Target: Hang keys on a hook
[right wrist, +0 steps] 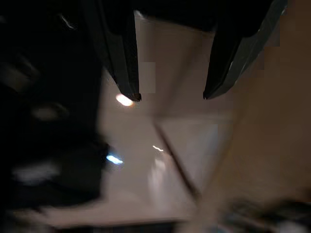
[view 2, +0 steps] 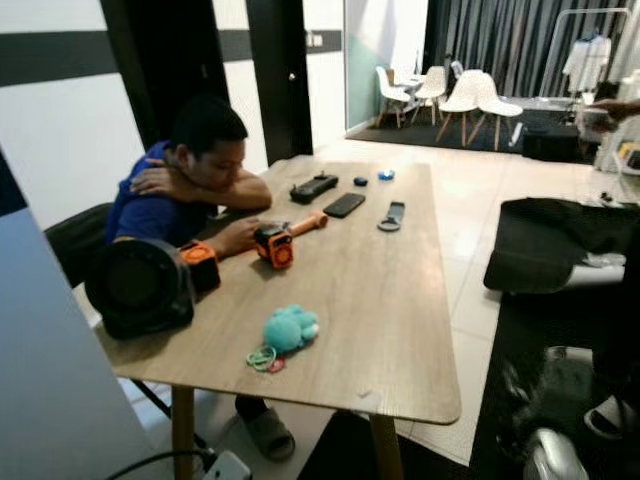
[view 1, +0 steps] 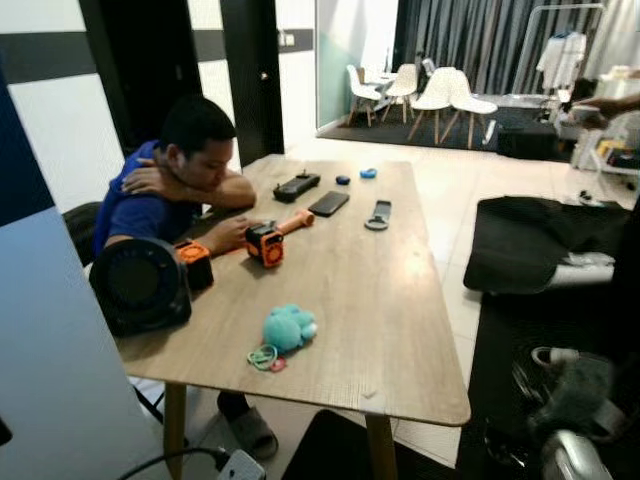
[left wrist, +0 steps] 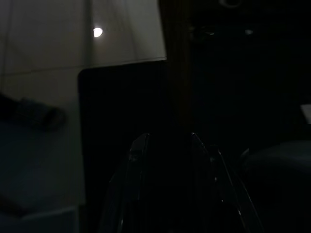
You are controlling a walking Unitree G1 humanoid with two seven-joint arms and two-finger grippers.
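A teal plush keychain (view 1: 289,327) with coloured key rings (view 1: 264,357) lies near the front edge of the wooden table (view 1: 390,300), a little left of its middle. My right arm (view 1: 575,450) hangs low at the lower right, off the table's right side and blurred. In the right wrist view my right gripper (right wrist: 170,94) is open, with only tiled floor between its two black fingers. The left wrist view is very dark. My left gripper (left wrist: 167,160) is a faint outline there, pointing at a dark mat and pale floor.
A person in a blue shirt (view 1: 165,190) sits at the table's left side, leaning on it. A black round device (view 1: 140,285), orange tools (view 1: 265,243), a phone (view 1: 328,203) and small items lie on the table. Black mats (view 1: 540,240) cover the floor to the right.
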